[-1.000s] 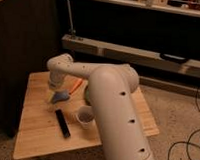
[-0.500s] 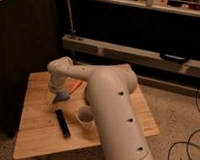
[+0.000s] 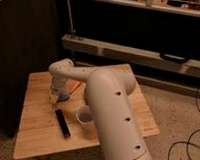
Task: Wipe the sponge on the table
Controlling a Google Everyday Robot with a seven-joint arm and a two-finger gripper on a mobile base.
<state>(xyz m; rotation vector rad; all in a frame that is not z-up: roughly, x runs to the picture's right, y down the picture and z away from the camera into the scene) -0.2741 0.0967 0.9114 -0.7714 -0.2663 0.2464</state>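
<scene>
Your gripper (image 3: 54,96) is down at the table (image 3: 35,137) top, left of centre, with the arm (image 3: 112,107) arched over from the near right. The sponge (image 3: 63,97) lies flat on the planks, right at the gripper's tip and touching it as far as I can see. Whether the gripper is open or clamped on the sponge, I cannot tell from here.

You are taking hold of the sponge for a stroke.

For that stroke, here is how I'd judge it. Keep the sponge flat so its whole face stays on the wood. Press lightly and evenly, because a soft pad will fold or roll under a hard push. The bare planks to the left and towards the near edge look like your best lane.

Watch your neighbours. The orange thing (image 3: 76,87) sits just beyond the sponge to the right, and the black bar (image 3: 62,123) lies near, on the front side. Either one could get dragged along.

There's one container, a pale cup (image 3: 84,115). It stands upright just right of the bar, close against the arm. Its mouth faces up, but the inside is in shadow, so I can't say what's in it. It looks easy to tip.
</scene>
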